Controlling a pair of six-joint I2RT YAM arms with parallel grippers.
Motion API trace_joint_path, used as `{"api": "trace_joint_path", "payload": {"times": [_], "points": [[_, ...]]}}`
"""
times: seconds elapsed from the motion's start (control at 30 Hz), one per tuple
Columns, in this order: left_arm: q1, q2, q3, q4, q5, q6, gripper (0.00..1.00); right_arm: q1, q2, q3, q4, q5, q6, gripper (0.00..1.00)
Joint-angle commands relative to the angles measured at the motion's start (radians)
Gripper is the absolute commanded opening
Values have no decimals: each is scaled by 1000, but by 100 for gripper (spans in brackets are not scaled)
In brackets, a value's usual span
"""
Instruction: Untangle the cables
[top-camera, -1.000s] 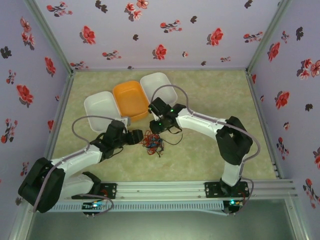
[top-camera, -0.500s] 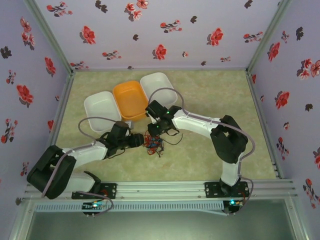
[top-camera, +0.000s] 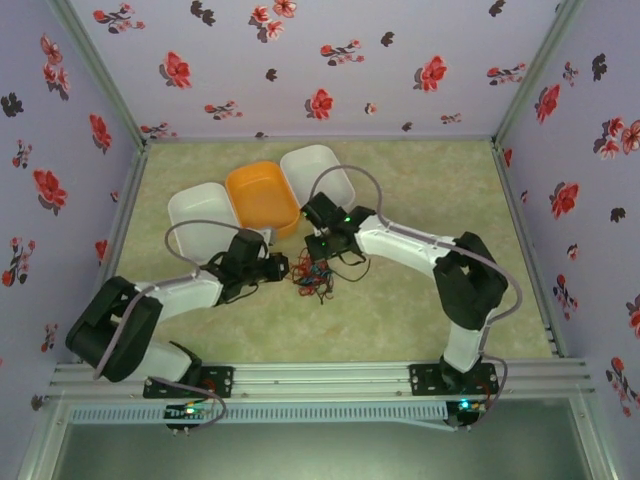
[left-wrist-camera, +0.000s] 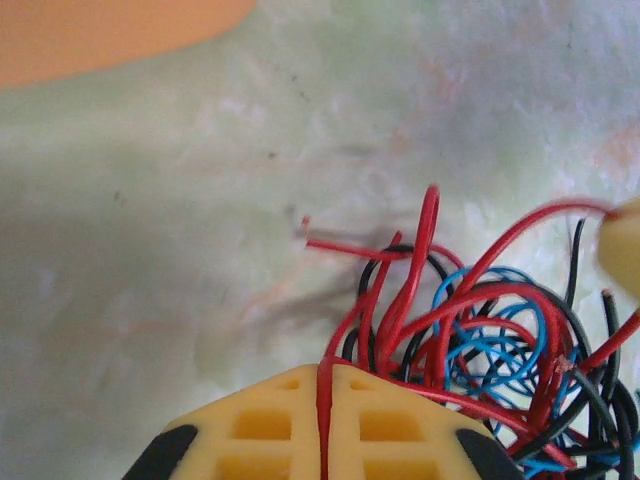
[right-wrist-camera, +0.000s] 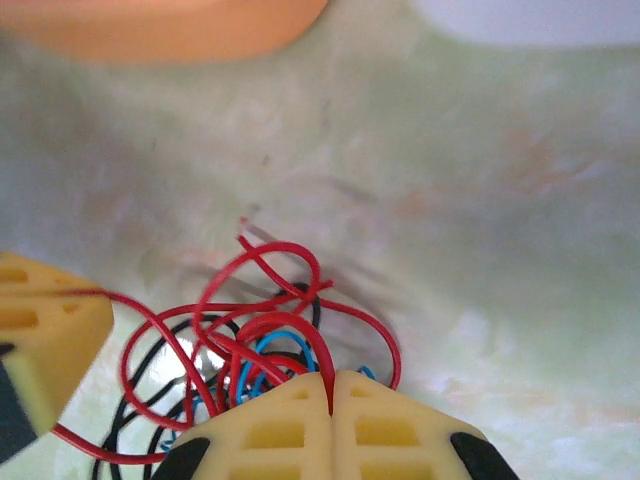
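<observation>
Tangle of thin red, black and blue cables (top-camera: 315, 281), glossy, looped over one another. Location: pale green marbled surface (top-camera: 430, 300), between the two arms, near the orange plastic tray (top-camera: 262, 198).

Top view: the orange tray, rounded and oblong, sits between a left white plastic tray (top-camera: 205, 215) and a right white plastic tray (top-camera: 322, 175). Both claws meet the cables from opposite sides.

Left wrist view: left claw (left-wrist-camera: 325, 372), yellow gridded pads pressed together, with one red strand pinched in the seam. A loose red end lies on the surface beyond.

Right wrist view: right claw (right-wrist-camera: 332, 385), pads likewise closed, with a red loop clamped between them. A matching yellow pad sits at the left edge, with a red strand running to it.
</observation>
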Motion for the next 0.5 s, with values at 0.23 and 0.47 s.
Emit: {"api": "trace_joint_path", "payload": {"times": [0.23, 0.47], "points": [[-37, 118, 186, 19, -7, 128, 0, -98, -153, -88, 54, 75, 76, 0], [-62, 156, 196, 27, -10, 123, 0, -122, -273, -143, 24, 172, 91, 0]]}}
